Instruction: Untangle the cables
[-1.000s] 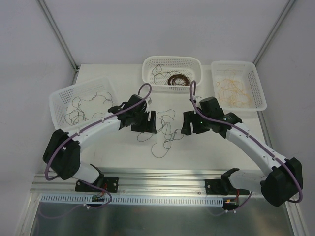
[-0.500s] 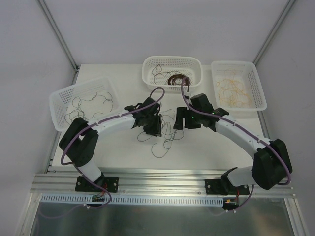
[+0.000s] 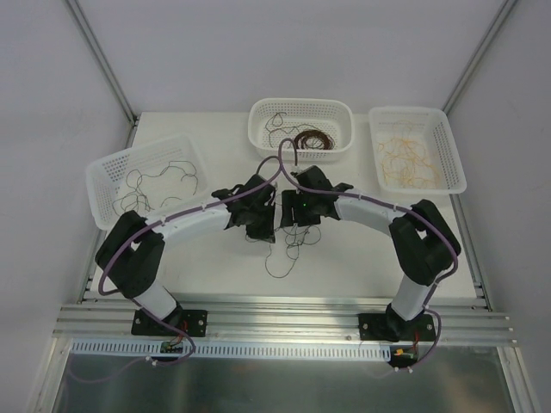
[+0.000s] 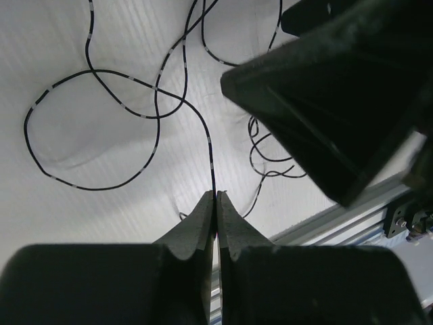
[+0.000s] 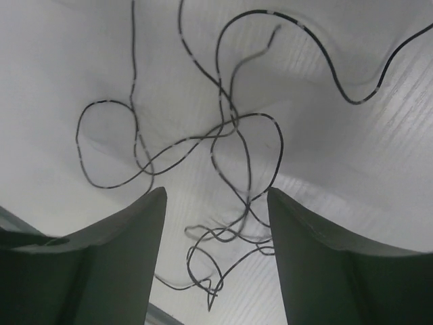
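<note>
The left gripper (image 4: 216, 198) is pinching one black strand of the cables (image 3: 291, 237) between its closed fingers, at the bottom centre of its wrist view. The right gripper (image 5: 215, 196) is hanging with its fingers spread wide and holding nothing, framing the knot of crossing loops in the middle of its own view. The tangle is lying on the white table (image 3: 362, 258) at the centre of the overhead view, just below the middle basket (image 3: 258, 129), with the two grippers crowding close together above it. To do this step well, the right gripper should probably be coming down on a loop that is not the pinched strand, close to where the strands are crossing. It should be closing right at the table surface, since wire this thin is likely to slip out of a shallow grip. The pull apart should then be slow and sideways, so that the loops are sliding free rather than tightening into a knot.
</note>
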